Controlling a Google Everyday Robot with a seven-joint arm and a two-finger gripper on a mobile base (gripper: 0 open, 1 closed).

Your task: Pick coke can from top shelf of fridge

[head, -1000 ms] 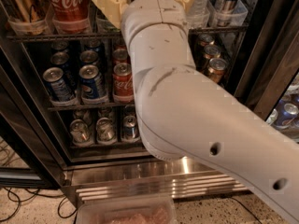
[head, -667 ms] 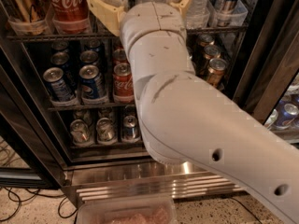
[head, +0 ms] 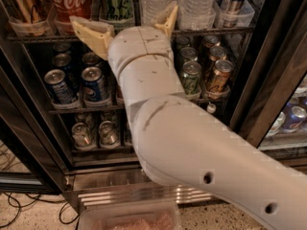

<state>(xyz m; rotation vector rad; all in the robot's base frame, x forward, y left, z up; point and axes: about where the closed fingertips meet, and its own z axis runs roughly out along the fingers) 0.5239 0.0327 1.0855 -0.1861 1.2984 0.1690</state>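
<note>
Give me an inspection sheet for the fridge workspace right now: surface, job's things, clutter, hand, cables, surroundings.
Surface: top shelf, wire rack packed with drinks in clear trays.
Job's things: coke can upright at the shelf's left, not gripped; fridge dark-framed.
Clutter: green-and-white can and water bottles right of it; Pepsi cans one rack down.
Hand: hand open, at the shelf's front rail, centred right of the coke can, holding nothing.
Cables: black cables on the floor, lower left.
Surroundings: clear plastic container at the bottom edge.
</note>
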